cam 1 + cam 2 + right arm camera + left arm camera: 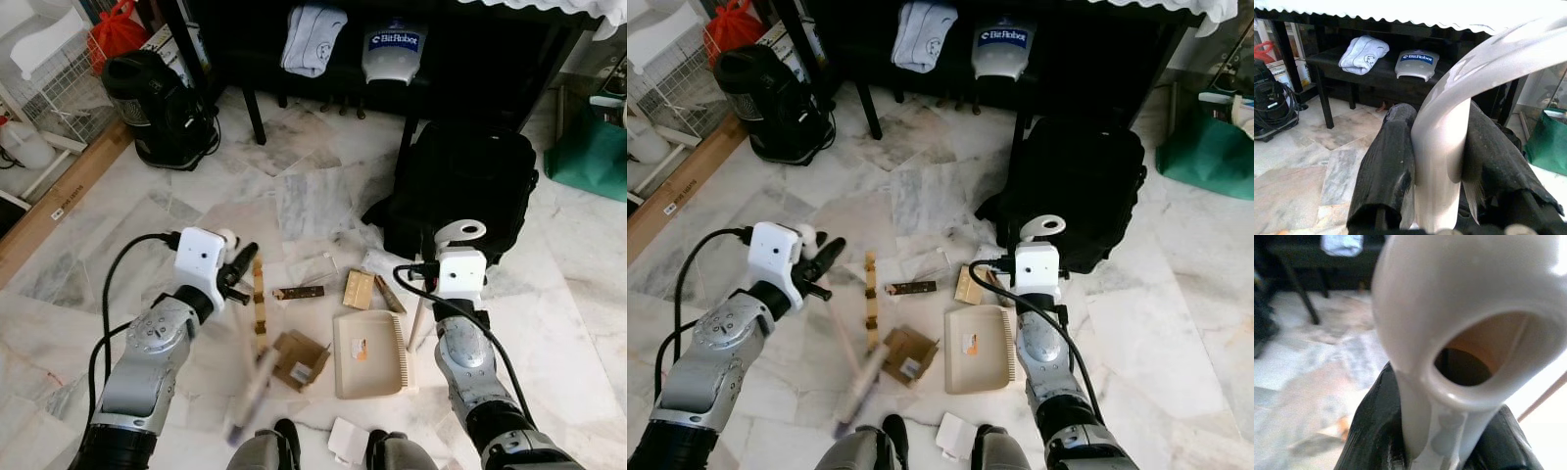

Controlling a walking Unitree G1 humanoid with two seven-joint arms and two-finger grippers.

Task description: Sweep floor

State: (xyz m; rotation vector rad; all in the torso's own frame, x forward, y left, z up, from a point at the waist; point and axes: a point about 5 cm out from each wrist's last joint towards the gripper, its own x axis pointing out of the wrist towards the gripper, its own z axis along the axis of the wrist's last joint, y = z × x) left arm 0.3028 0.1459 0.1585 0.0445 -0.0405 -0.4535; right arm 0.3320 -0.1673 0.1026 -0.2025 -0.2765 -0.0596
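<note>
Pale marble floor, strewn with litter in front of the robot's feet: a brown crumpled cardboard scrap just left of the beige plastic dustpan, a long jointed strip of light wood farther left of the dustpan, a small dark flat bar beyond its far-left corner, and tan wooden offcuts at its far edge. Dustpan: lies flat, its upright pale handle held by the right gripper, jaws closed on the handle's shaft in the right wrist view. Broom: pale long-handled broom, blurred in the head views, its head near the cardboard scrap left of the dustpan; left gripper has its jaws closed on the broom's pale looped handle end. Surroundings: black backpack just beyond the dustpan, black vacuum cleaner well away to its far left, a black desk behind. Step in hand, as judged: drawing litter toward the dustpan. Handling note: keep the dustpan's open edge pressed flat to the floor and steady; bring the broom head in behind the cardboard scrap and wood strip and pull with short low strokes toward the pan's mouth, so that light pieces do not flick past or catch on the backpack.
</note>
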